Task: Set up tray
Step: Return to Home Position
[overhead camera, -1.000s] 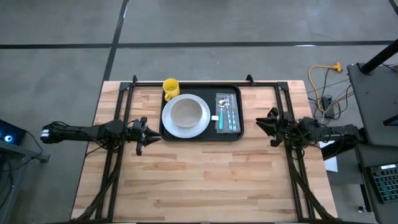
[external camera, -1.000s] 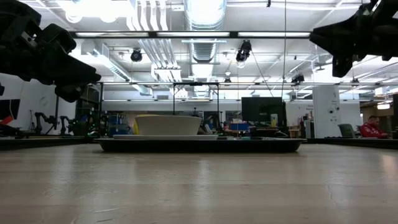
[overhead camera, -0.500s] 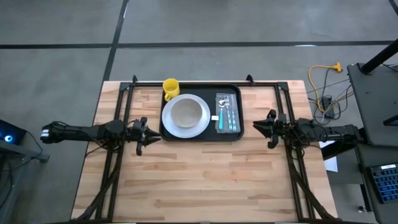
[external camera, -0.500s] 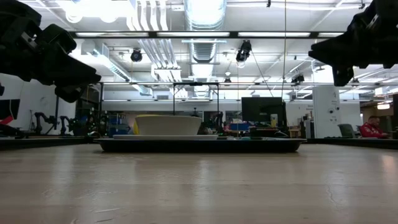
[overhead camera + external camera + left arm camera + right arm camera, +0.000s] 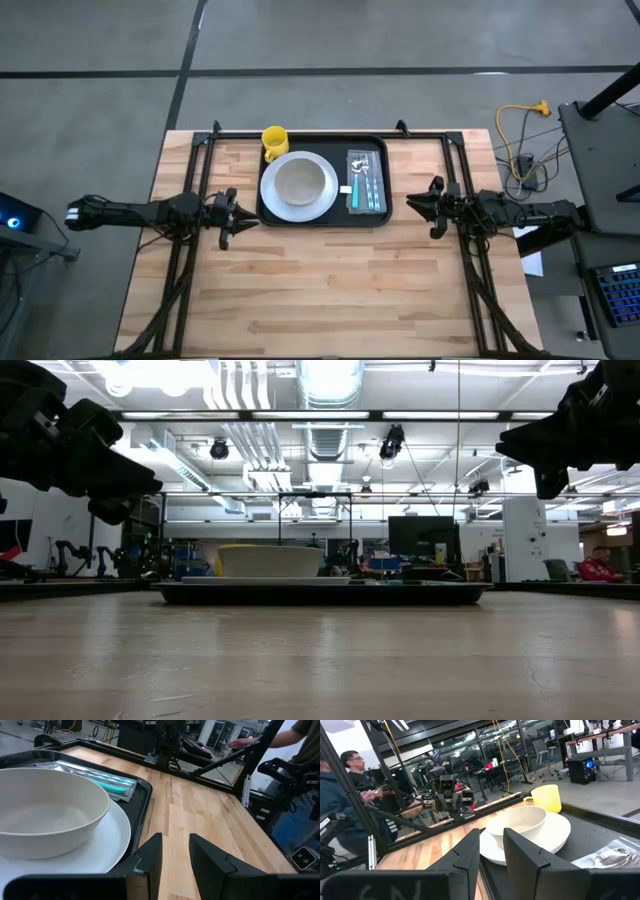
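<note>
the tray (image 5: 335,222) sits loaded at the far middle of the table (image 5: 320,290), left gripper (image 5: 231,216) and right gripper (image 5: 424,204) flanking it, each empty with fingers slightly apart, so draw both straight back, clear of its rim.

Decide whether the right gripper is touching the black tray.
Apart. The high view shows a strip of bare wood between the right gripper and the tray, beside its right rim.
</note>
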Controlling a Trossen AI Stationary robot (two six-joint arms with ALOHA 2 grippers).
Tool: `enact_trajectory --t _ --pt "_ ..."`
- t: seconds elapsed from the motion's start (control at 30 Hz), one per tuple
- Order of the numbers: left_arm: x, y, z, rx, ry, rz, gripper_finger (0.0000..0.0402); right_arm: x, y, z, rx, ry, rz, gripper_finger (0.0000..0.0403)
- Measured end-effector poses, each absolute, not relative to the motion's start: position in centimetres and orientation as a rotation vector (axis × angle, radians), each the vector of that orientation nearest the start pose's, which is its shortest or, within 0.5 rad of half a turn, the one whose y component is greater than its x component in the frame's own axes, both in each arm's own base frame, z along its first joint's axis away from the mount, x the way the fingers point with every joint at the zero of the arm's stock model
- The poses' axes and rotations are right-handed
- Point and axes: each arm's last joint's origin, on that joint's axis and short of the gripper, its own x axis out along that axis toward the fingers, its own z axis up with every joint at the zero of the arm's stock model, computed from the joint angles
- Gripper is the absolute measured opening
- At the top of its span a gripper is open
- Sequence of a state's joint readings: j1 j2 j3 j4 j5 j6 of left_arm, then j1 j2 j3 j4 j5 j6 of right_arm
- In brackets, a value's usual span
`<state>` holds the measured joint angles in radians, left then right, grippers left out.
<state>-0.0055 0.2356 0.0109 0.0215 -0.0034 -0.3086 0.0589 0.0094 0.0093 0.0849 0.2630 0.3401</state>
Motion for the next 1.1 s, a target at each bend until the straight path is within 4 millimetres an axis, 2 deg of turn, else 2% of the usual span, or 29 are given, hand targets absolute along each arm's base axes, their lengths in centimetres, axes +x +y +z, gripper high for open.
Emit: enact_trajectory --t 0.3,0.83,1.1 --pt "11.02 -0.05 14.95 -0.306 0.202 0.029 0.0082 9.67 -0.18 17.41 0.352 -0.117 -0.188 0.0068" --pt "11.02 -0.05 14.95 -0.307 0.202 0.029 0.0082 9.67 -0.18 17.40 0.352 -0.117 -0.188 0.0086" --pt "11.02 -0.05 14.95 -0.307 0.202 0.029 0.0082 9.67 -0.18 17.41 0.352 -0.118 -0.188 0.0077"
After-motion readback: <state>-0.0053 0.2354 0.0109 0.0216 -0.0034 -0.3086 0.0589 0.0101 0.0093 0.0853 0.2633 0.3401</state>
